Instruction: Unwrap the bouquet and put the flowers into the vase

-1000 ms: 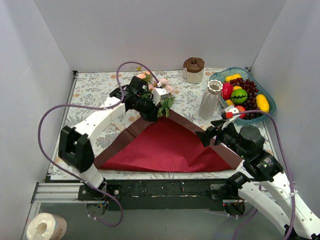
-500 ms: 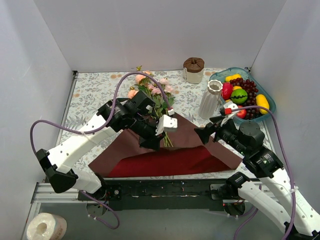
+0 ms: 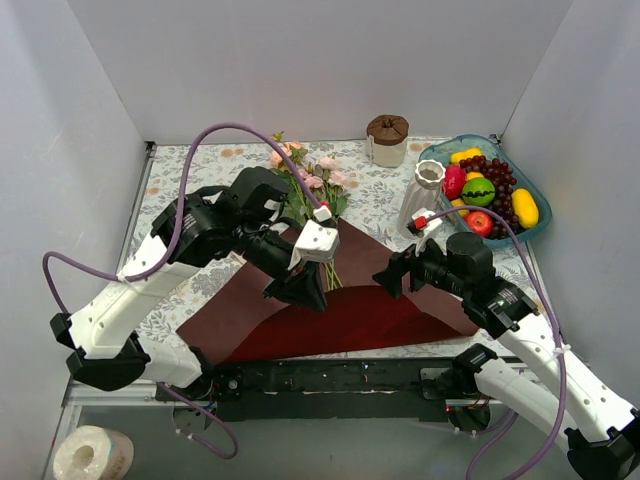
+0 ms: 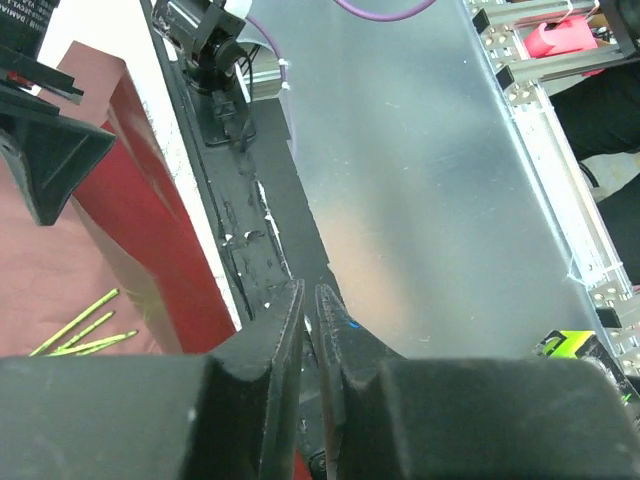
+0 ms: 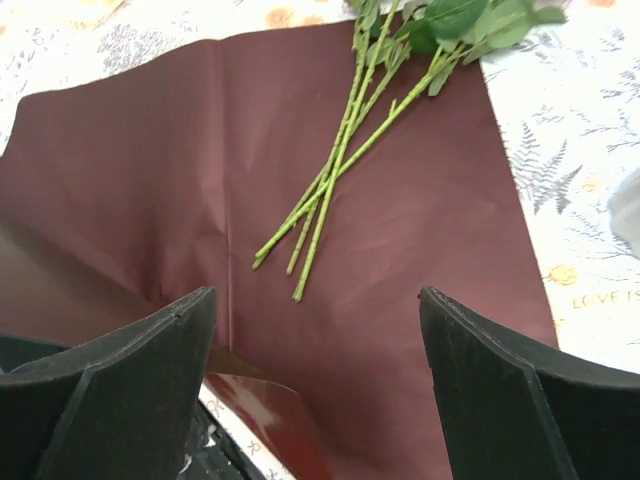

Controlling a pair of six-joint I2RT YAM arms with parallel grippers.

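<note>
- The paper (image 3: 232, 308) is spread open on the patterned tablecloth (image 3: 190, 180). Its dull maroon side is turned up, and a folded strip of the brighter red side (image 4: 140, 235) is shown along the near edge.
- The flowers (image 3: 312, 185) are laid loose. The pink and peach heads and the leaves are seen on the cloth just past the far corner of the paper. The thin green stems (image 5: 335, 170) are stretched back over the maroon sheet (image 5: 150, 170).
- The vase (image 3: 420, 205) is stood upright on the cloth to the right of the flowers and apart from them, near the right corner of the paper.
- The left gripper (image 3: 298, 293) is held over the near middle of the paper, just beside the stem ends (image 4: 80, 330). Whether the sheet is touched cannot be told.
- In its own wrist view the left gripper (image 4: 310, 288) is seen with its jaws almost closed. Only a thin slit is left between them and nothing is gripped.
- The right gripper (image 3: 385, 280) is held over the right part of the paper, pointed toward the stems.
- The jaws of the right gripper (image 5: 315, 295) are spread wide and nothing is held between them. The stem ends are framed in the gap.
- A cream jar with a brown lid (image 3: 387, 142) is set at the back, and a teal tray (image 3: 437, 152) of plastic fruit at the back right.
</note>
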